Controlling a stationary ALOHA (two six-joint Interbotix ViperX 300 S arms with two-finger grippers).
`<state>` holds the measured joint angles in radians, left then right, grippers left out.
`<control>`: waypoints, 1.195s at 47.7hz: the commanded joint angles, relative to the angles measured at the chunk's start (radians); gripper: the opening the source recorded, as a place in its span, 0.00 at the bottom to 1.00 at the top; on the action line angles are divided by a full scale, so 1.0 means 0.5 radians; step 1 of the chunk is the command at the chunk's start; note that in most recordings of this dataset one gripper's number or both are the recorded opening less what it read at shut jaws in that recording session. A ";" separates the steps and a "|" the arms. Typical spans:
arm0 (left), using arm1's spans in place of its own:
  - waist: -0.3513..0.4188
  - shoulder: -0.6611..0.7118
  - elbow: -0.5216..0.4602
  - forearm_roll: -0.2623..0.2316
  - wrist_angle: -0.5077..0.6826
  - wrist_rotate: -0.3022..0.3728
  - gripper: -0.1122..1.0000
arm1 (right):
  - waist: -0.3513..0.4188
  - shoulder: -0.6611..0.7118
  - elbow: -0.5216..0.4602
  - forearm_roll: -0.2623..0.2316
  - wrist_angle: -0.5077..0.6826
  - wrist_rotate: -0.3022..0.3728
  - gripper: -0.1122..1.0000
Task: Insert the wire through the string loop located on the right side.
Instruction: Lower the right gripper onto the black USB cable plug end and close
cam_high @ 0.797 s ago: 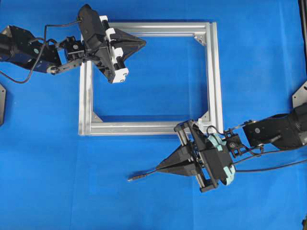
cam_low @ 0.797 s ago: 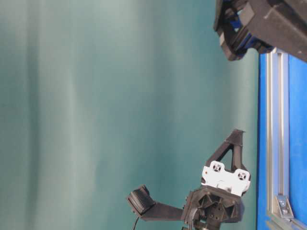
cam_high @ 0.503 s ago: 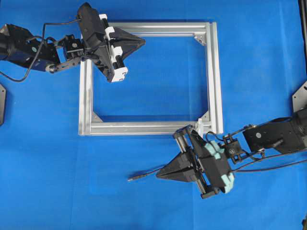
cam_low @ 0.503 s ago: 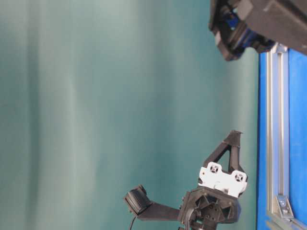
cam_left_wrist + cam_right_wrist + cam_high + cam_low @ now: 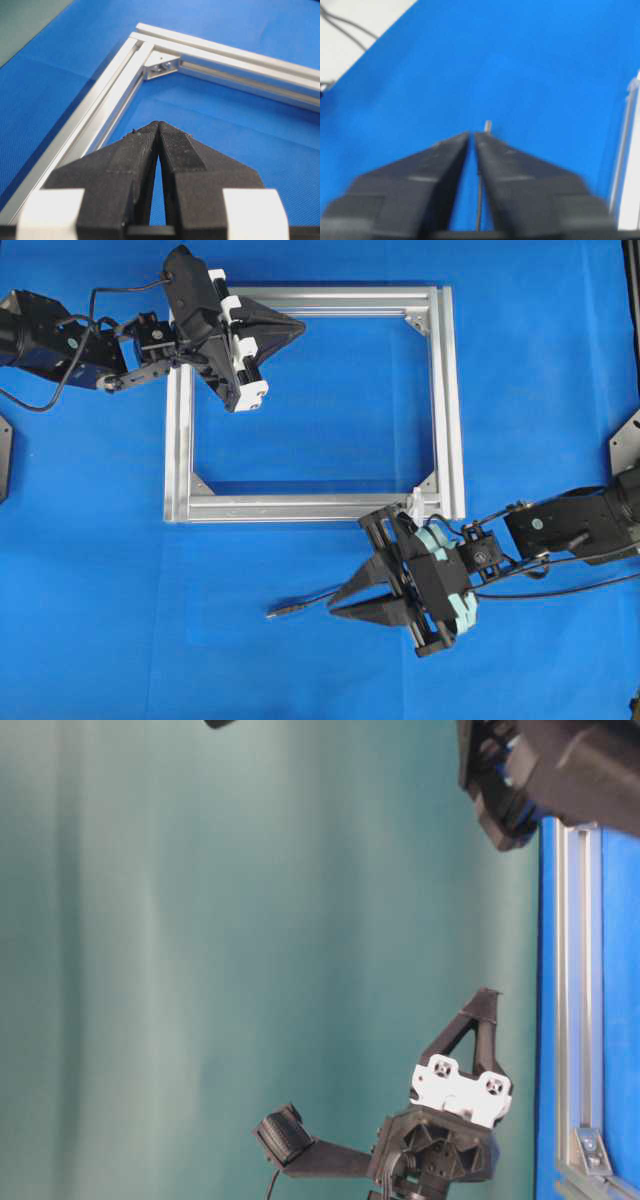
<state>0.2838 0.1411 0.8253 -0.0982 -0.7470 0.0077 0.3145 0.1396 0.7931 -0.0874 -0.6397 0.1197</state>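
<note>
Right pincer (image 5: 338,601) has just parted over wire (image 5: 300,605), slightly open, straddling it, no grip yet. Wire on table (image 5: 120,620), well short of loop (image 5: 413,497). Left pincer (image 5: 300,328) closed, empty, over frame (image 5: 447,410).

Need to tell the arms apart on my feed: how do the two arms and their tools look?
Both arms are black with thin black cables. The left tool has tapered black wedge fingers on a white carriage. The right tool has the same black fingers, with pale teal trim behind.
</note>
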 commanded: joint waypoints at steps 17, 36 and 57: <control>-0.012 -0.058 -0.037 0.006 -0.009 -0.012 0.10 | 0.012 -0.009 -0.043 0.184 0.098 0.000 0.85; -0.012 -0.055 -0.034 0.006 -0.006 -0.015 0.10 | 0.040 0.356 -0.196 0.350 0.095 0.000 0.86; -0.012 -0.058 -0.031 0.006 -0.006 -0.018 0.10 | 0.040 0.442 -0.233 0.380 0.077 0.000 0.79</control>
<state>0.2792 0.1411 0.8253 -0.0982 -0.7455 0.0000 0.3313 0.3758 0.6918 0.1012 -0.5921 0.1197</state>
